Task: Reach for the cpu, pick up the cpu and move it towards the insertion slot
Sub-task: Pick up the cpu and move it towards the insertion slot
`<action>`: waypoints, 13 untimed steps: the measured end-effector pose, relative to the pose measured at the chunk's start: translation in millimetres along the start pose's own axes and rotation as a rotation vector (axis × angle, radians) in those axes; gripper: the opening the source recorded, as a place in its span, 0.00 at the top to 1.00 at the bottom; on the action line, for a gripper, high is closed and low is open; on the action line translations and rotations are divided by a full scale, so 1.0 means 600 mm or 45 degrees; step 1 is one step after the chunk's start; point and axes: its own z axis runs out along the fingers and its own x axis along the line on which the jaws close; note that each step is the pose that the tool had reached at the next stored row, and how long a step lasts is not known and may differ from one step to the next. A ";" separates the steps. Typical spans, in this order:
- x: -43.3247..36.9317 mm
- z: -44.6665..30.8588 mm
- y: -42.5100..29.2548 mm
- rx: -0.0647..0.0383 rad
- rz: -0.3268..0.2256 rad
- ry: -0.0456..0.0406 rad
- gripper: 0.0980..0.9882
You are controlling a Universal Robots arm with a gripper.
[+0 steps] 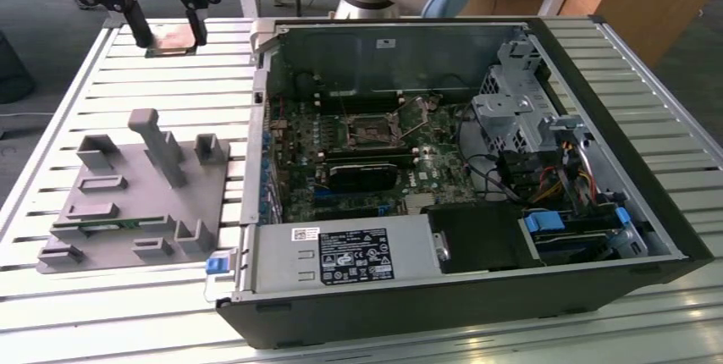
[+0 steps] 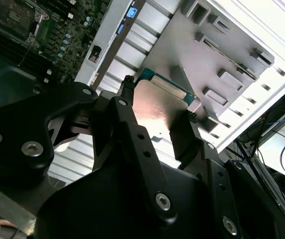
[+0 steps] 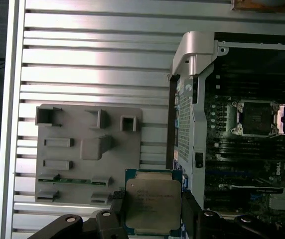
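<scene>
A robot arm's black gripper [image 1: 169, 41] holds the cpu [image 1: 172, 40] aloft above the slatted aluminium table [image 1: 91, 93], at the far end of the exterior view's left, its two fingers [image 1: 139, 30] closed on opposite edges of the chip. In the first wrist view the cpu [image 3: 153, 205] shows its silver metal lid and blue-green rim, gripped between the finger pads [image 3: 116, 211] on either side; in the second wrist view the same chip [image 2: 160, 107] catches a warm reflection between the gripper [image 2: 155, 117] fingertips.

Below and nearer in the exterior view, a grey plastic parts fixture [image 1: 135, 203] lies on the table, with a narrow green memory stick [image 1: 107, 227] seated along its near-left edge. To the exterior view's right of the fixture sits an open black computer case [image 1: 475, 178], its motherboard exposed. The insertion slot [image 1: 370, 131], a dark square socket in a silvery frame, sits on the board's far-left part, well apart from the held chip; it appears in the first wrist view [image 3: 256, 118] with its retention frame open.
</scene>
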 end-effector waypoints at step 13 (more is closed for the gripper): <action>-0.024 0.000 -0.001 0.000 0.000 0.000 0.50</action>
